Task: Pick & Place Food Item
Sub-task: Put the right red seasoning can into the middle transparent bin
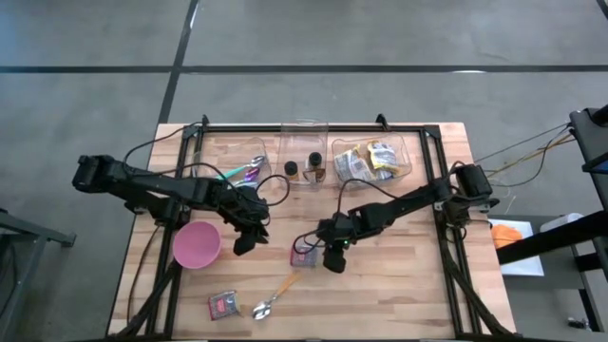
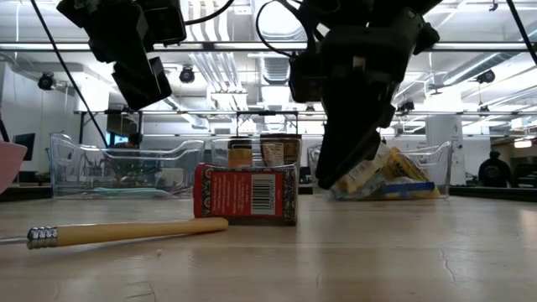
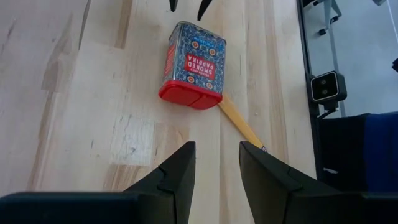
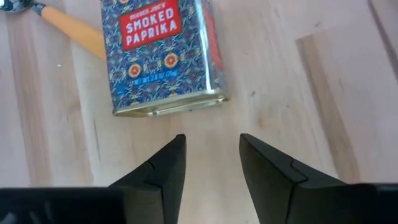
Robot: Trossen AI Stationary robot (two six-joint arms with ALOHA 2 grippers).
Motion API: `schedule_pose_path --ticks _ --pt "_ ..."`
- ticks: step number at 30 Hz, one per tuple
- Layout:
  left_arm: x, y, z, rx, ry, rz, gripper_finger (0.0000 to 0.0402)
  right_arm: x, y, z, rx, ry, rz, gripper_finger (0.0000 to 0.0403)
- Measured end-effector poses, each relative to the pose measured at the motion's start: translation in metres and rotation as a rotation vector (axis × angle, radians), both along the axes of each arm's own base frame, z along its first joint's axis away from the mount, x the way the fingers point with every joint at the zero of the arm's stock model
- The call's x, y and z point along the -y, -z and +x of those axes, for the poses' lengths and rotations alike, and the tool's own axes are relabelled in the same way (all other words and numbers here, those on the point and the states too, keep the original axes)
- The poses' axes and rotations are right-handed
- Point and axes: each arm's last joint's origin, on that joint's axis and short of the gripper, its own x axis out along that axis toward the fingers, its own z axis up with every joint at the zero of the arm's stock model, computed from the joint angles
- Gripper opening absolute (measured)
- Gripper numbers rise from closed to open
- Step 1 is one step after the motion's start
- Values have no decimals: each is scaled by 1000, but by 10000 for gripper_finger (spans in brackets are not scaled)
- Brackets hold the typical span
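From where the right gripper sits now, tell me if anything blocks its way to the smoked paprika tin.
Nothing visible does. The right gripper, fingers apart, faces the smoked paprika tin over bare wooden table. The wooden-handled spoon lies on the tin's far side, out of the way.

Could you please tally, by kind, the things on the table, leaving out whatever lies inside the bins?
Clear bins: 3
Pink bowl: 1
Paprika tins: 2
Spoon: 1
Total: 7
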Motion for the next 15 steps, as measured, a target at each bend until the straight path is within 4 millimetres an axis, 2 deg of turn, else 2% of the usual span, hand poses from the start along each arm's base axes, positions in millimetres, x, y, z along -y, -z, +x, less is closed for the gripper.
schedule_pose_path --ticks 4,11,15 --pt "0 0 0 0 0 0 132 1 1 -1 -8 -8 22 184" --pt "0 0 0 0 0 0 132 6 3 -2 -31 -18 36 304" --pt "0 0 0 0 0 0 132 7 1 -2 -28 3 -2 354"
